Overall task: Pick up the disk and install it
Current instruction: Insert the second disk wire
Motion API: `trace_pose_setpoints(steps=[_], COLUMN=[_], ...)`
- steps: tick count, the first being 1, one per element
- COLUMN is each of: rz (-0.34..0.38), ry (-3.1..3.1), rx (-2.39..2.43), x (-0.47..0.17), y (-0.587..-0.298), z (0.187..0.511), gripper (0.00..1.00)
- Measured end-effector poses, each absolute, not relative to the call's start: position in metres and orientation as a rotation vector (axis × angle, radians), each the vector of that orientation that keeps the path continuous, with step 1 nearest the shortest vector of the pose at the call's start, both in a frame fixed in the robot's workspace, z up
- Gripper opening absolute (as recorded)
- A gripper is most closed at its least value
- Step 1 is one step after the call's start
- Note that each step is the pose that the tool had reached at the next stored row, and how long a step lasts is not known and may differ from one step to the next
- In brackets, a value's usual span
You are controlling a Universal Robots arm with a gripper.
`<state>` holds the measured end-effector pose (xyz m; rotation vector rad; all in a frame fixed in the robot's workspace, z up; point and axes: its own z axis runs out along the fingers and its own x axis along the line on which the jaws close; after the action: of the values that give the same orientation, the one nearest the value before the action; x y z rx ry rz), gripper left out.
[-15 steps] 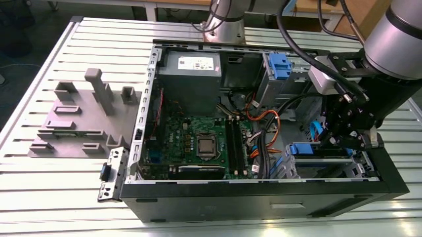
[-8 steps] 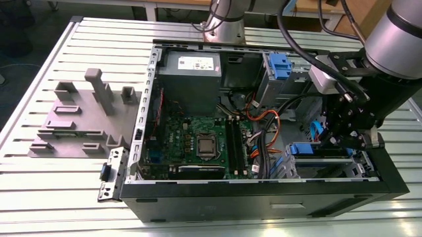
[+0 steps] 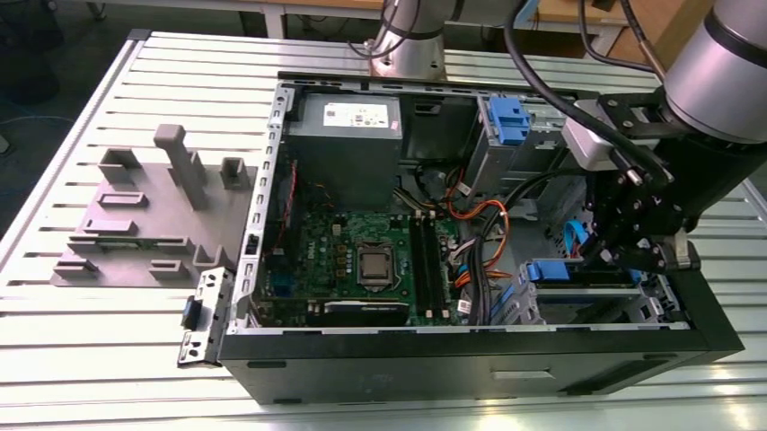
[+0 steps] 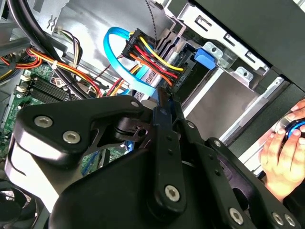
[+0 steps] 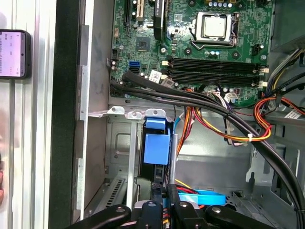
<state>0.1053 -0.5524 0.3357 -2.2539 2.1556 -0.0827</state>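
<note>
Bright, even light; soft focus

The disk [image 5: 156, 148] is seen edge-on in the first wrist view, stood on its side in a bright blue plastic frame and set down into the metal drive bay [image 5: 119, 143] of the open computer case [image 3: 480, 350]. In the exterior view its blue frame [image 3: 554, 271] is seen in the bay at the case's front corner.

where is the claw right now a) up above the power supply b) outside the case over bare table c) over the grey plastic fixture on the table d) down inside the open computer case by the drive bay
d: in the exterior view the claw is down inside the open computer case, at the drive bay on that view's right, far from the grey fixture.
</note>
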Motion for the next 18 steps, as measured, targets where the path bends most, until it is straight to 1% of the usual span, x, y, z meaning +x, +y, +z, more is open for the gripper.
trace_pose_setpoints(steps=[7, 18], rz=[-0.058, -0.057], ry=[2.147, 2.148], rx=[-2.240, -2.239], x=[0.1053, 0.1053], y=[-0.5550, -0.5569], z=[0.3357, 0.3350], gripper=[0.16, 0.16])
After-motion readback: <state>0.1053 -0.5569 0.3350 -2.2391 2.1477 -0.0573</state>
